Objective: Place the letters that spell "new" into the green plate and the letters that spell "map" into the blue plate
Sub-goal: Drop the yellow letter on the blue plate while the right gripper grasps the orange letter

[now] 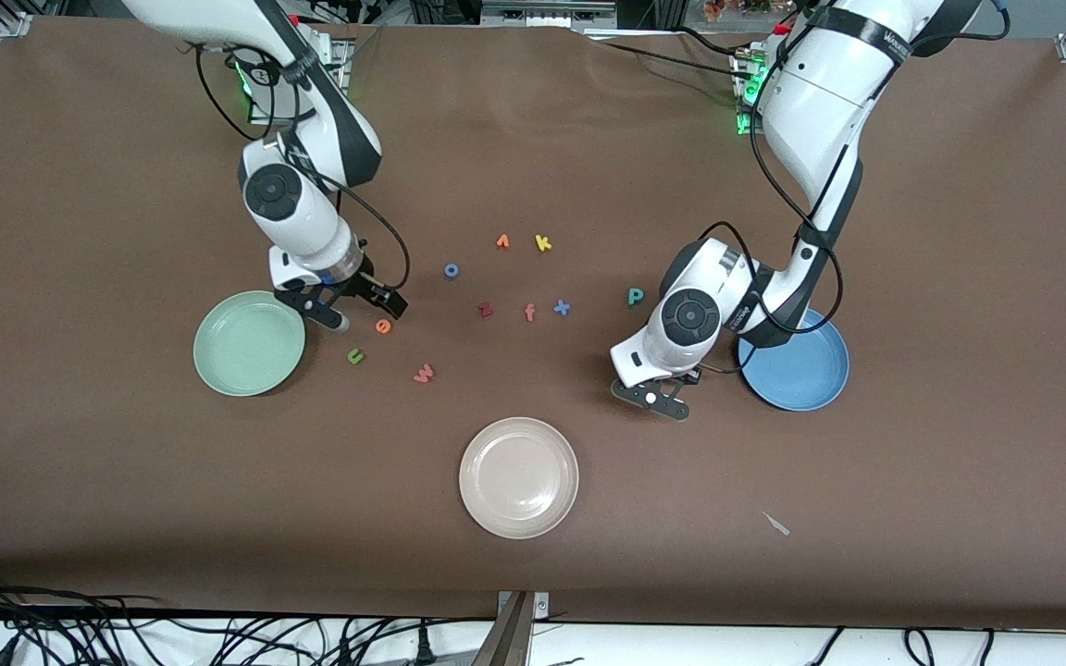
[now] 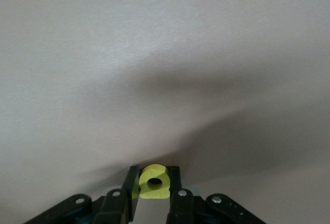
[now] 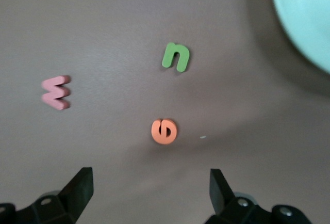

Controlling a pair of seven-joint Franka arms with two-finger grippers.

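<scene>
Nearest the front camera, the beige plate [image 1: 519, 476] sits unused on the table [image 1: 912, 462], being no part of either word. The left pincer [image 1: 651, 398] is low beside the blue plate [image 1: 797, 365], clenched on the yellow a [image 2: 153, 181], apparently ready to carry it there. The salmon w [image 1: 424, 373] and green n [image 1: 355, 356] wait near the green plate [image 1: 249, 342]. The right pincer [image 1: 362, 310] hangs released over the orange e [image 1: 383, 326], likely its next pick. The teal p [image 1: 635, 296] lies farther off.

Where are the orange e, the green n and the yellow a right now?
orange e [image 3: 164, 131], right wrist view, on its round body.
green n [image 3: 176, 57], right wrist view, on its arch.
yellow a [image 2: 153, 181], left wrist view, on its upper face, held in the left claw [image 2: 153, 193].
</scene>
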